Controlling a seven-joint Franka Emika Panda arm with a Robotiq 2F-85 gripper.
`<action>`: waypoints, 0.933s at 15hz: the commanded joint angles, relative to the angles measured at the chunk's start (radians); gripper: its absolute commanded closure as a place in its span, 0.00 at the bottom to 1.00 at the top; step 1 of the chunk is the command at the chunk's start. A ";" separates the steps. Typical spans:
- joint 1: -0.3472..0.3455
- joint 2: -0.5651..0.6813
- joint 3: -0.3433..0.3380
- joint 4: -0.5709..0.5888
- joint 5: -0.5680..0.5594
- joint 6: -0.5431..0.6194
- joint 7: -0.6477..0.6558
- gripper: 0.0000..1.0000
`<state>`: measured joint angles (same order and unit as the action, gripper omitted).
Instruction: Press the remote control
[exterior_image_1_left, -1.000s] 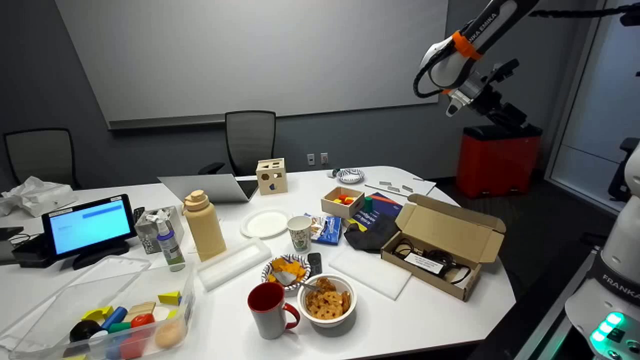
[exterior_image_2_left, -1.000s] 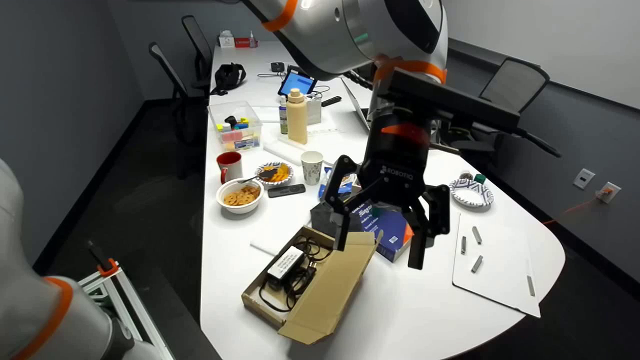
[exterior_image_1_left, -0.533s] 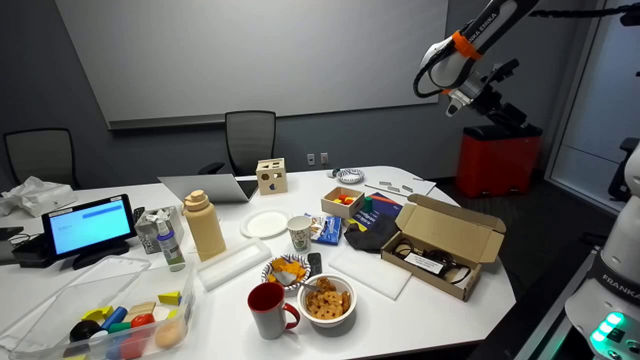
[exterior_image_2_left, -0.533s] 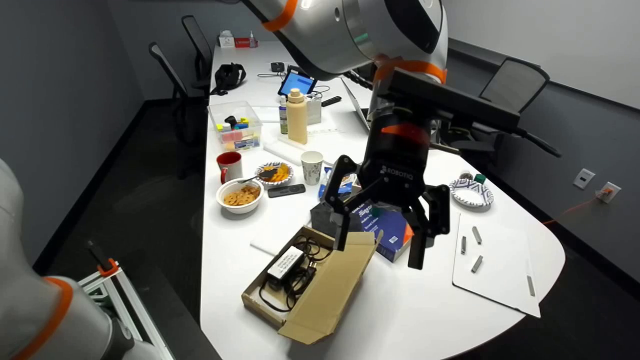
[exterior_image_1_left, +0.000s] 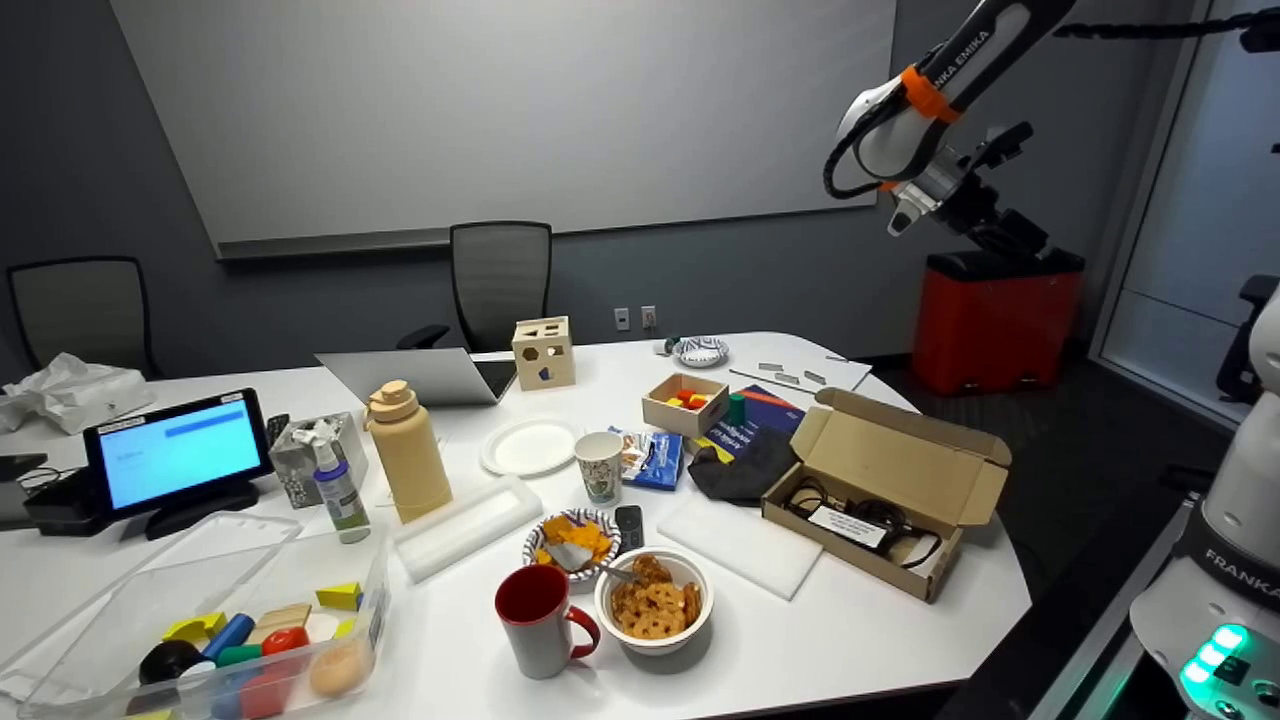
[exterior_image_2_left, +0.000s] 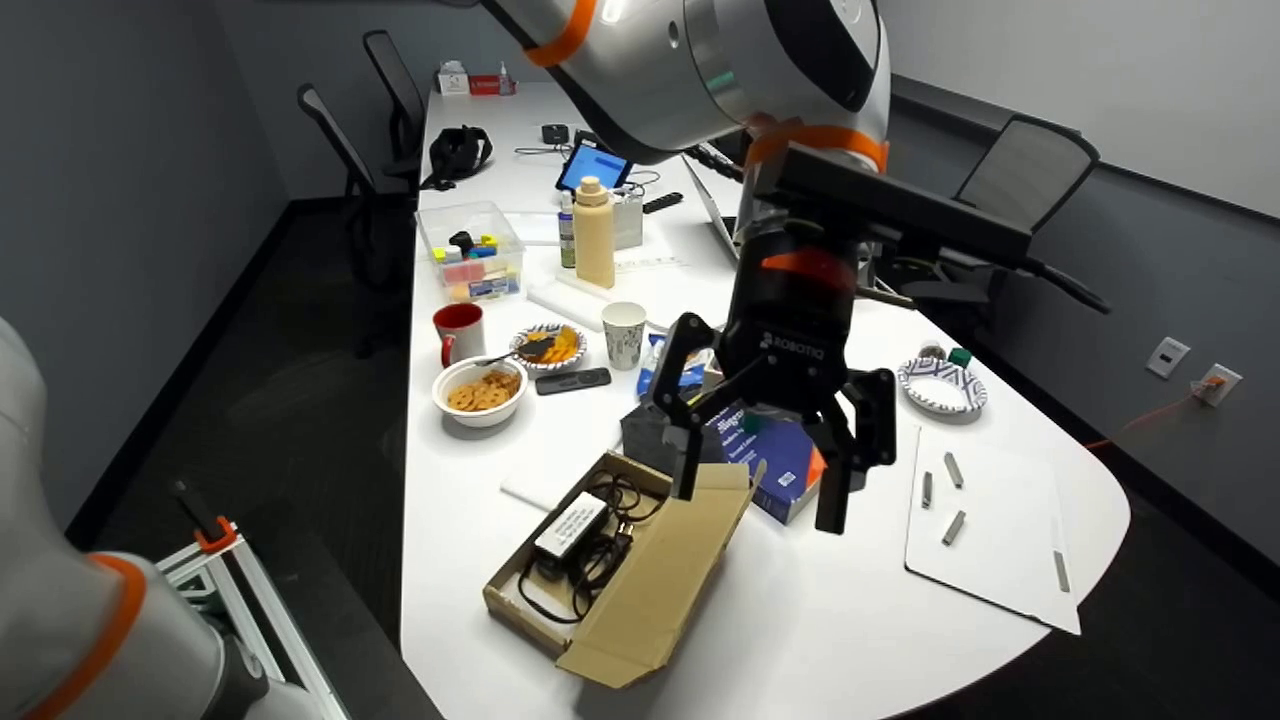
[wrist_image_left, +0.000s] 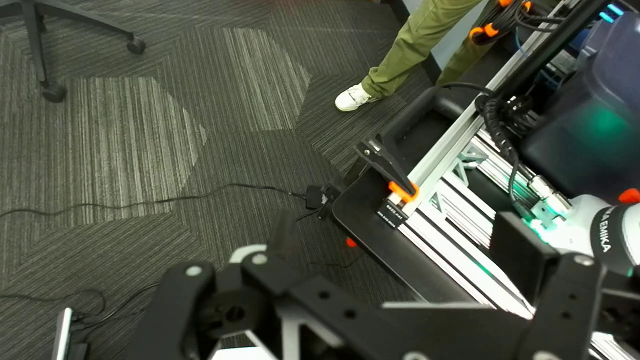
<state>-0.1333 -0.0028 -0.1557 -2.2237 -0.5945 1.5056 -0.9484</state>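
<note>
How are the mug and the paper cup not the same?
The mug has a red handle; the paper cup has none. The mug is red inside; the paper cup is pale. Outside, the mug looks plain, the paper cup patterned. Both stand upright on the table.

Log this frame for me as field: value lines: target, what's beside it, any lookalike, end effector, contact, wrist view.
target: black remote control, lying on the table
beside it: white bowl of brown snacks; patterned bowl of orange snacks
lookalike: apparent second remote, near the tablet
end effector: open, raised, holding nothing
contact: none with the black remote control
wrist view: carpet, person's leg, robot base; no remote visible there
</note>
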 joint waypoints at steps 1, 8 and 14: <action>0.024 0.080 0.037 0.058 0.020 0.065 -0.023 0.00; 0.091 0.239 0.151 0.217 0.011 0.268 -0.097 0.00; 0.125 0.376 0.231 0.326 0.048 0.421 -0.306 0.00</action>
<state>-0.0191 0.3031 0.0499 -1.9696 -0.5751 1.8882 -1.1444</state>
